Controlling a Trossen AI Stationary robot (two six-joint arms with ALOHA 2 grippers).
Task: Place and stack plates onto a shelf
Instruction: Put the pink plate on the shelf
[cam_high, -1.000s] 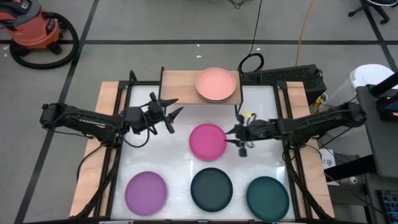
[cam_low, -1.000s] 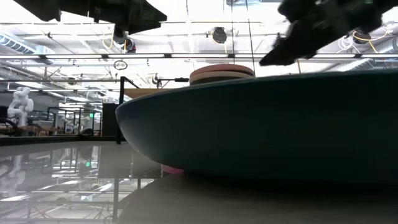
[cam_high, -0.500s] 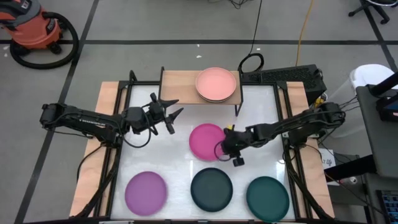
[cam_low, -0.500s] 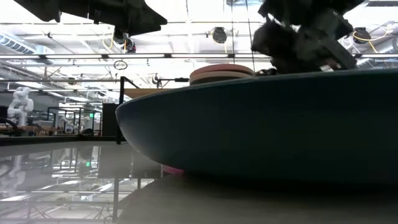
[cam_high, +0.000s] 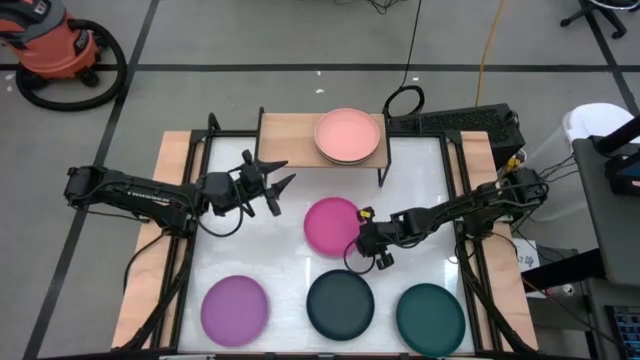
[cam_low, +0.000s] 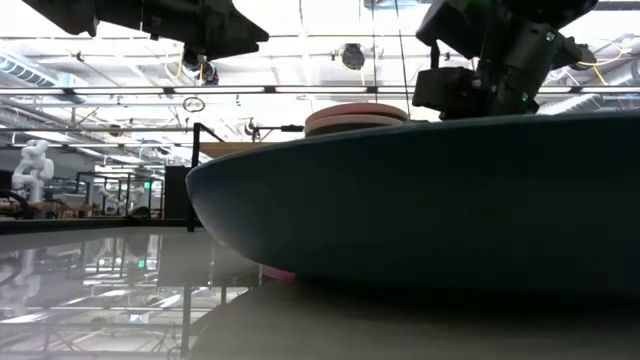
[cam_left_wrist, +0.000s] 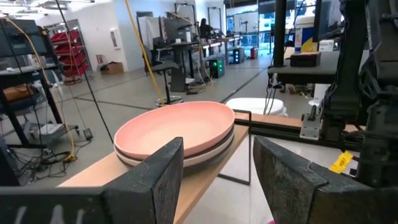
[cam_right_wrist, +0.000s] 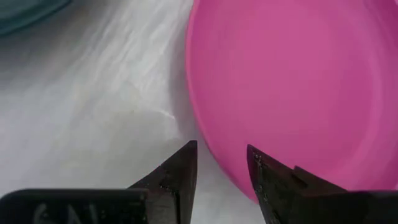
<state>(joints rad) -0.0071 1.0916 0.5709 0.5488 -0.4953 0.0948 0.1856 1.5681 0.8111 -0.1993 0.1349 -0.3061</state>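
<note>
The magenta plate (cam_high: 334, 226) lies flat at the middle of the white table (cam_high: 290, 260) in the high view, round, matte and shallow-rimmed. My right gripper (cam_high: 364, 243) is at its lower right edge; in the right wrist view my two dark, wedge-shaped fingers (cam_right_wrist: 177, 171) stand slightly spread, one over bare tabletop and the other over the plate's rim (cam_right_wrist: 292, 93), pinching nothing. A second ago that gripper was further right and higher in the frame, clear of the plate; it has swung in and down to the edge.

At the upper centre of the frame the salmon pink plate (cam_high: 347, 135) sits on a beige plate (cam_left_wrist: 214, 151), of which only a thin edge shows, on the wooden plank shelf (cam_high: 285, 132) with thin black legs. Along the bottom of the frame lie the purple plate (cam_high: 235, 307), a charcoal plate (cam_high: 340, 303) and the dark teal plate (cam_high: 431, 316), well apart.

My left gripper (cam_high: 272, 186) hovers left of centre, fingers spread wide and empty, unmoved since before.

In the low view one dark plate (cam_low: 420, 200) fills most of the frame and hides the magenta one almost entirely.
</note>
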